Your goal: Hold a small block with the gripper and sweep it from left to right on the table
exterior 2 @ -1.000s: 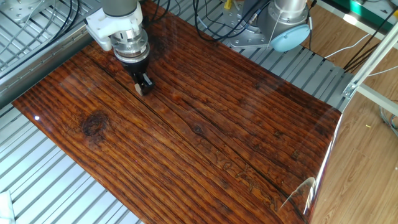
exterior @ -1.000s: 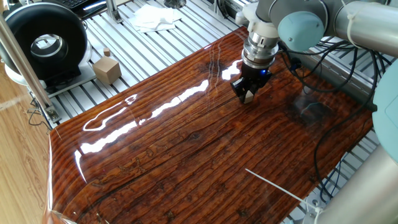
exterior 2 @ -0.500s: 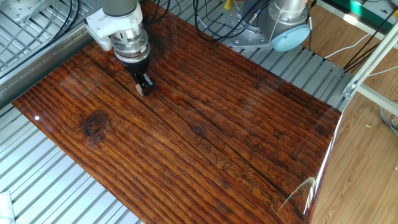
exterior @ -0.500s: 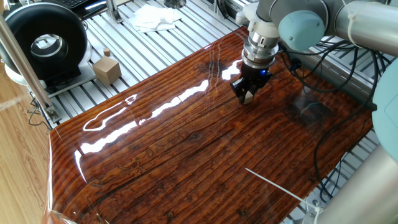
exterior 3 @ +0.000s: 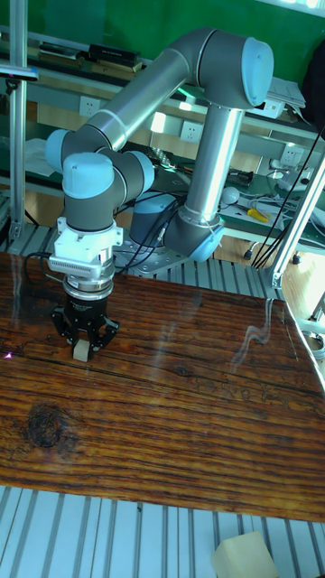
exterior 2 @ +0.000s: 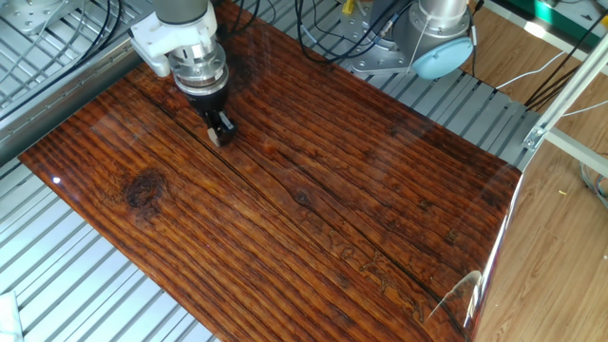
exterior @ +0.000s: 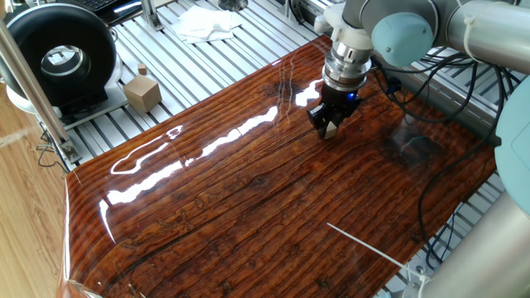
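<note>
the gripper (exterior 3: 82, 348) points straight down, jaws clenched on the small block (exterior 3: 81, 350); the block rests against the worktop (exterior: 273, 207) near its left end in the tall fixed view; a larger cube (exterior: 142, 91) sits apart on the aluminium frame (exterior: 157, 58)

Robotics lab, silver-grey arm (exterior 3: 181, 99) bolted to slatted aluminium frame (exterior: 215, 58), glossy wood-grain table (exterior 2: 313, 190) laid on top, loose black cables (exterior 2: 332, 28), wall sockets (exterior 3: 194, 131) behind, green backdrop (exterior 3: 135, 23), cluttered shelf (exterior 3: 90, 56)

No readable text or labels anywhere.
</note>
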Motion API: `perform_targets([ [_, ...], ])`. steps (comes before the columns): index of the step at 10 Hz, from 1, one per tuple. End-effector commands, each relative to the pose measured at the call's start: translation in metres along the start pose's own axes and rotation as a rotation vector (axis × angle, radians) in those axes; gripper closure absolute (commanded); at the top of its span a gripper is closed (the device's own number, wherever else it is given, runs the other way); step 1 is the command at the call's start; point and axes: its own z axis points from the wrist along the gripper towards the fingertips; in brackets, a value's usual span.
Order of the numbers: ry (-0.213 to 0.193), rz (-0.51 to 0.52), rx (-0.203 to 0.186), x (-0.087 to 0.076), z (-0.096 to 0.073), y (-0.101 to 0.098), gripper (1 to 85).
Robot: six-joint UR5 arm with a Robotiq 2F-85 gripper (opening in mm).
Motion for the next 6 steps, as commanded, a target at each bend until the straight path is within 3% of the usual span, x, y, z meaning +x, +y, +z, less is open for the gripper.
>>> perform_targets([
  [1,-0.006,-0.001,-0.003,-0.002,-0.0014,-0.0004,84.7],
  [6,-0.007,-0.016,-0.004,-0.0024,-0.0014,-0.0003,84.7],
])
